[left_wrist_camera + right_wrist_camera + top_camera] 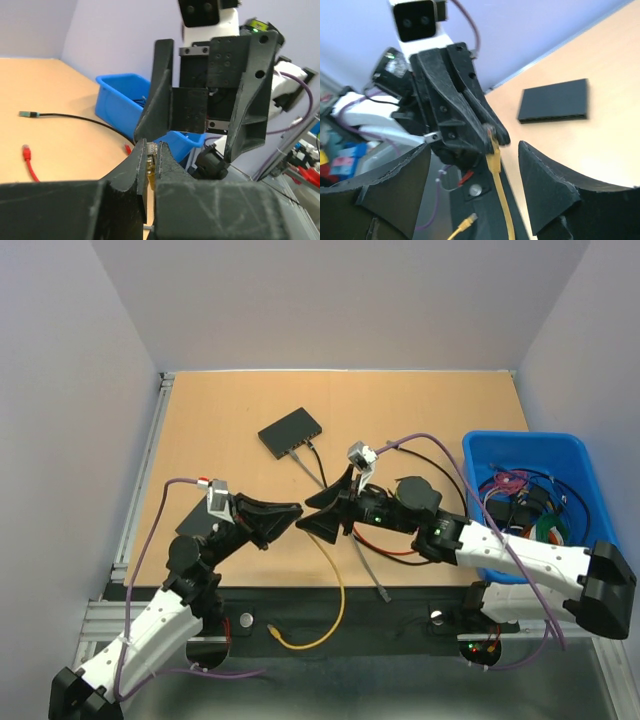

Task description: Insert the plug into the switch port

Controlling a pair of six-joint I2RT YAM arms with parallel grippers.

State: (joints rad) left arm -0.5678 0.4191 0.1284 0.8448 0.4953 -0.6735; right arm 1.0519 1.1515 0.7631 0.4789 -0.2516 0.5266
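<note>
- We see the pale wooden desk [220,420] carrying everything.
- The blue bin [478,448] sits at 3 o'clock on it, holding a tangle of wires [520,502].
- The right arm [520,555] reaches in from 4 o'clock. The right jaws stand wide apart and hold nothing, their tips just beside the tip of the left jaws.
- The left arm [160,615] reaches in from 7 o'clock. The left jaws are pinched tight on the yellow plug.
- The switch [291,430] lies flat at 12 o'clock from the meeting jaws, apart from them, with two other cables [305,458] in its near edge.
- The yellow cable [342,590] hangs from the plug toward 6 o'clock, and its loose end lies at the near edge.
- The yellow plug [493,150] is off the desk near its middle, clamped between the left jaws and not in the switch.
</note>
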